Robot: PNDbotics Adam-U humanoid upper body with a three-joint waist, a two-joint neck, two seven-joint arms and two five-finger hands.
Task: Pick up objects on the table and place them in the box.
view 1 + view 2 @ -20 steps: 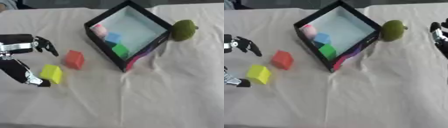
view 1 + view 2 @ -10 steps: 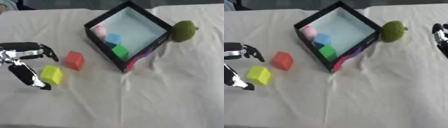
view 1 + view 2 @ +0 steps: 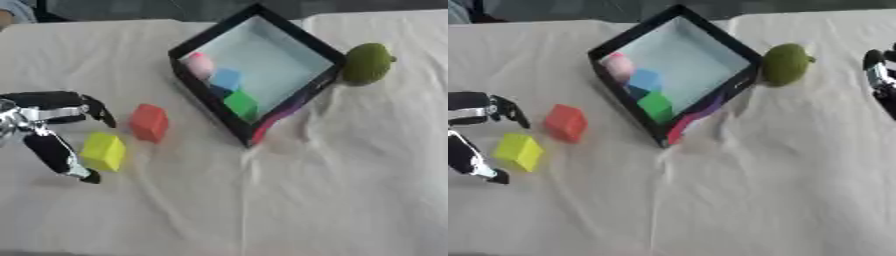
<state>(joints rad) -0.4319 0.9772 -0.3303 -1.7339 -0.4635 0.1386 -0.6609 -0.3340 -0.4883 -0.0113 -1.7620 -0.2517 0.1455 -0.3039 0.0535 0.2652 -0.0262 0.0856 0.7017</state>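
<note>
- Left hand [image 3: 44, 125] sits at the left edge of the table, spread wide, with its fingers [image 3: 92, 107] above and its thumb [image 3: 61, 157] below the yellow block [image 3: 103, 151], bracketing it from the left; whether anything touches the block I cannot tell.
- Right hand [image 3: 881, 80] shows only at the right edge (partly cut off), so I cannot tell how its fingers stand.
- White tablecloth [image 3: 306, 190] lies wrinkled over the whole table.
- Black box [image 3: 258, 67] sits askew at the far centre, holding a pink ball [image 3: 199, 64], a blue block [image 3: 227, 79] and a green block [image 3: 241, 104].
- Green round fruit [image 3: 366, 63] rests just beside the box's right corner.
- Red block [image 3: 149, 122] stands between the box and the yellow block, near both.
</note>
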